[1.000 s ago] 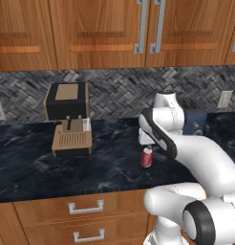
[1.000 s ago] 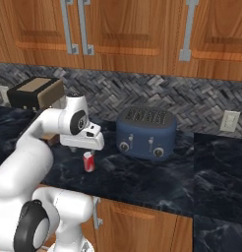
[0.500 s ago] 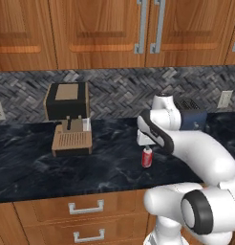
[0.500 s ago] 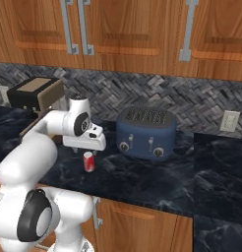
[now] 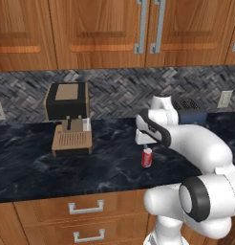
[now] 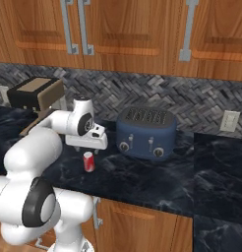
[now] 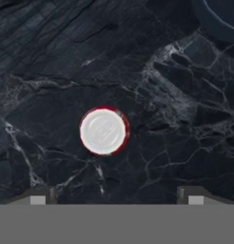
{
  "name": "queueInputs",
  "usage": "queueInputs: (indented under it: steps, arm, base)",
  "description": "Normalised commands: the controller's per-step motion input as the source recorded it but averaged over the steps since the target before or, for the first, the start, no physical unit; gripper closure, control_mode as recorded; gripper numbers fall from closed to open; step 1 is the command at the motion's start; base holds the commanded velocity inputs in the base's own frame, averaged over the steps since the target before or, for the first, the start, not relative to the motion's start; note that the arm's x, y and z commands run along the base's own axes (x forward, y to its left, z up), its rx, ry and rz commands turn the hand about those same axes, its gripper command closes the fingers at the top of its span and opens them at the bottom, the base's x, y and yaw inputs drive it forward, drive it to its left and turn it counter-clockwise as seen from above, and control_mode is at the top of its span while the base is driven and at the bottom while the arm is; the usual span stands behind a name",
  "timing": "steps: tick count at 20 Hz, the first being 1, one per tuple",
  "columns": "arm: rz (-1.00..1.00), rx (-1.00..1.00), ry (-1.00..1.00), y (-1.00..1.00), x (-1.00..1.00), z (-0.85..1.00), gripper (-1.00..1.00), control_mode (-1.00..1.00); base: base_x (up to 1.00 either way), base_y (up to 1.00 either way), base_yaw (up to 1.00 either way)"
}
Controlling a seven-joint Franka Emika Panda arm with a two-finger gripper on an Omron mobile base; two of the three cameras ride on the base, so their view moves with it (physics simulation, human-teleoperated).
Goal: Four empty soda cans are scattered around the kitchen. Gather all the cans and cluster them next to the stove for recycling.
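Hand view looks straight down on 1 soda can [image 7: 103, 131]. Its round silver top has a thin red ring around it. The can stands upright on the black marbled surface [image 7: 176, 95]. The 2 dark fingertips [image 7: 39, 198] peek up at the bottom of this view, far apart from each other, 1 at each side. So the gripper [image 7: 114, 199] is opened wide and holds nothing. The can sits between the 2 tips but farther up in the view, and it touches neither of them.

From the left base view, the red can [image 5: 147, 157] stands near the front part of the surface [image 5: 33, 167]. The gripper [image 5: 144, 142] hangs just above it, pointing down. The white arm bends over from the lower right.

From the right base view, the same can [image 6: 88, 161] is right under the gripper [image 6: 86, 146], with a small gap between them.

Farther back on the surface, a blue toaster [image 6: 145, 133] with 2 small knobs stands to the right of the can. On the other side, well apart from the can, a black and tan coffee machine [image 5: 69, 117] sits close to the wall.

Behind them runs the grey herringbone tile wall [image 5: 114, 91] with a white outlet [image 6: 227, 122]. Above it hang reddish-brown wood cabinets [image 5: 95, 28] with silver handles. Below the surface are wood drawers [image 5: 81, 210] with silver handles too.
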Motion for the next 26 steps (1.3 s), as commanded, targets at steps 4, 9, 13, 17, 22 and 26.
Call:
queueInputs:
  steps: [4,9,13,17,22,26]
  arm:
    - [0.00,0.00,0.00,0.03,0.15,-0.12,-1.00,-1.00]
    - [0.00,0.00,0.00,0.05,0.14,-0.14,-1.00,-1.00]
    - [-0.02,0.00,0.00,0.01,0.20,-0.12,-1.00,-1.00]
    - [-0.05,0.00,0.00,0.02,0.18,-0.11,-1.00,-1.00]
    - [-0.05,0.00,0.00,0.02,0.07,-0.08,-1.00,-1.00]
    - [-0.07,0.00,0.00,0.03,-0.01,-0.05,-1.00,-1.00]
  base:
    - [0.00,0.00,0.00]
    - [0.00,0.00,0.00]
    - [0.00,0.00,0.00]
    - [0.00,0.00,0.00]
    - [0.00,0.00,0.00]
    - [0.00,0.00,0.00]
